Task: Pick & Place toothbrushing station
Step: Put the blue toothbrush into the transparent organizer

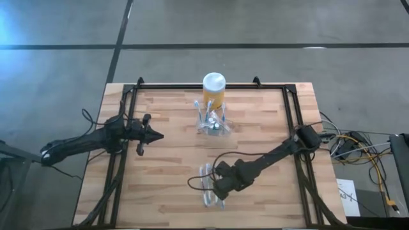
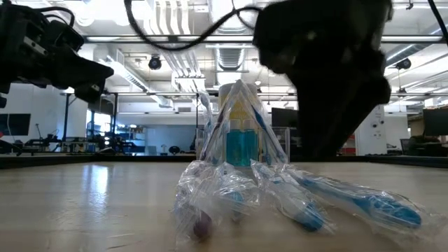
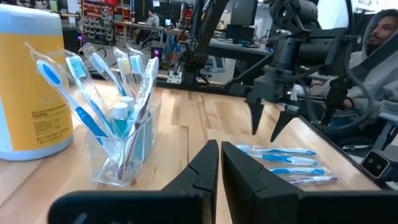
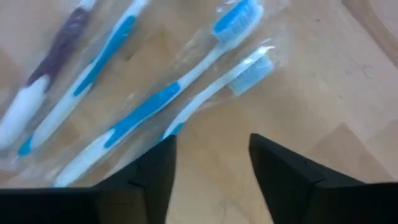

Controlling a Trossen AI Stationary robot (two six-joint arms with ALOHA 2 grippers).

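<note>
The toothbrushing station (image 3: 124, 155), a clear plastic holder, stands on its base at the table's far middle (image 1: 211, 122). Several wrapped toothbrushes and a teal-capped tube stand in it. More toothbrushes in clear wrappers (image 4: 155, 93) lie flat on the table near its front edge (image 1: 209, 186). My right gripper (image 4: 211, 158) hangs open just above them, pointing down; the left wrist view shows its fingertips (image 3: 266, 127) clear of the wrappers (image 3: 283, 163). My left gripper (image 1: 152, 135) is shut, holds nothing, and points level toward the station from the table's left.
A yellow jar with a white lid (image 1: 214, 89) stands right behind the station. Black frame rails (image 1: 291, 115) run along the table's left, right and far edges. A person (image 3: 379, 43) sits beyond the table. Bare wood lies between the station and the lying toothbrushes.
</note>
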